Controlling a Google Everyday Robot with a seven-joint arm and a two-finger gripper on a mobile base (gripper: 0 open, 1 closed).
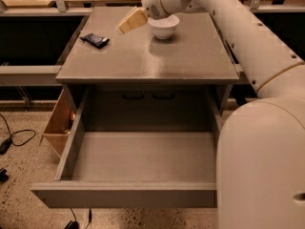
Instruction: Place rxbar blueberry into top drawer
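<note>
Reach step: the bar (94,40) lies ungrasped on the cabinet top (190,56), at its left rear. I have the gripper (132,21) hovering between the bar and the bowl (163,27). I cannot tell the jaw state. The drawer (124,194) stands open. Next, I judge: shift left and descend squarely over the bar.

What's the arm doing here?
A one-armed robot looks to be going for the rxbar blueberry, which lies untouched on the left side of the grey cabinet top. The gripper hovers above that surface, just left of the white bowl and right of the bar. The top drawer is pulled wide open below, and the bar is not in it yet.
</note>
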